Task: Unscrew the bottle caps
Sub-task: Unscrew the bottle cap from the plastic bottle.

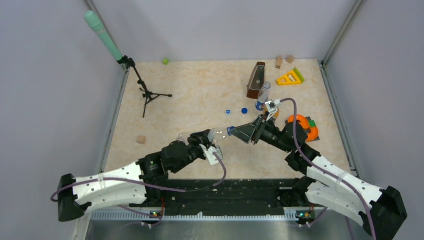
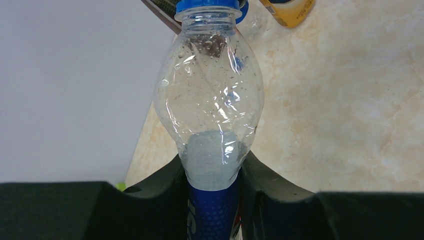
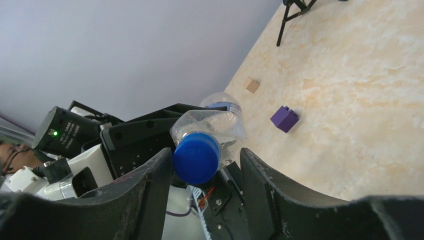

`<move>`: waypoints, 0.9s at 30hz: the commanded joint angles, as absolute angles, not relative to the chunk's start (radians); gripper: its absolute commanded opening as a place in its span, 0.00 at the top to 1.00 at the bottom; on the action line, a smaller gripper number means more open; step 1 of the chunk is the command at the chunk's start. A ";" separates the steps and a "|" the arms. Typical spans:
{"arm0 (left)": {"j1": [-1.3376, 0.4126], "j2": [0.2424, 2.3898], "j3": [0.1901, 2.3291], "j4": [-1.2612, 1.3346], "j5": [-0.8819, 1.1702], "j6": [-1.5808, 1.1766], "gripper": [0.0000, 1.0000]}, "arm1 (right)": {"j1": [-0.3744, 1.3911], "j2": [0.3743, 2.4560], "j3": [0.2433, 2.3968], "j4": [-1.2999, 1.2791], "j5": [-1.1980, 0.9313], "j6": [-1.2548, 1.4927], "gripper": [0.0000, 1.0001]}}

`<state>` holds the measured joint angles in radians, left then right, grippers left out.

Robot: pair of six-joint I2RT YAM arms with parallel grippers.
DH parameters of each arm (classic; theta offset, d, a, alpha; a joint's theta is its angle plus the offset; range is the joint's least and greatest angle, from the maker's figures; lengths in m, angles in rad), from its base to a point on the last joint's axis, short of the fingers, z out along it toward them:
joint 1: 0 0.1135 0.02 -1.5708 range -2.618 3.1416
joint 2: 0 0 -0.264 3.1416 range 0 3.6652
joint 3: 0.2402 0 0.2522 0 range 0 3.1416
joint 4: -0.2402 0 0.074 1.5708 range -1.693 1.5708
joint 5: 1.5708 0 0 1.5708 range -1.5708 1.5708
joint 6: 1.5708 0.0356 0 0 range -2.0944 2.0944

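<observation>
My left gripper [image 1: 212, 139] [image 2: 214, 165] is shut on a clear plastic bottle [image 2: 210, 100] by its blue-labelled body, holding it off the table with the neck pointing right. A dark blue bottle cap [image 3: 196, 157] [image 1: 230, 130] sits on its neck. My right gripper [image 1: 236, 131] [image 3: 207, 160] is open around that cap: the left finger [image 3: 150, 190] is at its side and the right finger [image 3: 270, 190] stands a gap away. Two loose bottle caps, one pale [image 1: 228, 112] and one dark blue [image 1: 244, 110], lie on the table behind.
A second bottle [image 1: 263, 95] stands by a brown block [image 1: 257, 80]. A yellow wedge [image 1: 290, 77] and an orange ring [image 1: 300, 125] are at the right, a tripod [image 1: 146, 92] at the left. A purple cube [image 3: 285, 119] and a wooden cube [image 1: 141, 140] lie near the arms.
</observation>
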<state>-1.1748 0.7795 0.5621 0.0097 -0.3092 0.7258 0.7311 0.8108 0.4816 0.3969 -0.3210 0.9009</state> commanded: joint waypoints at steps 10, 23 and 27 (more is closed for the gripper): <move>-1.184 0.771 0.575 0.047 -0.318 0.684 1.00 | 0.736 0.803 0.535 0.406 -0.348 0.786 0.91; -0.848 0.724 0.718 -0.270 0.338 0.277 1.00 | 0.736 0.798 0.593 0.319 -0.708 0.330 1.00; -0.781 0.781 0.790 -0.351 0.527 0.238 1.00 | 0.736 0.783 0.674 0.158 -0.771 0.154 1.00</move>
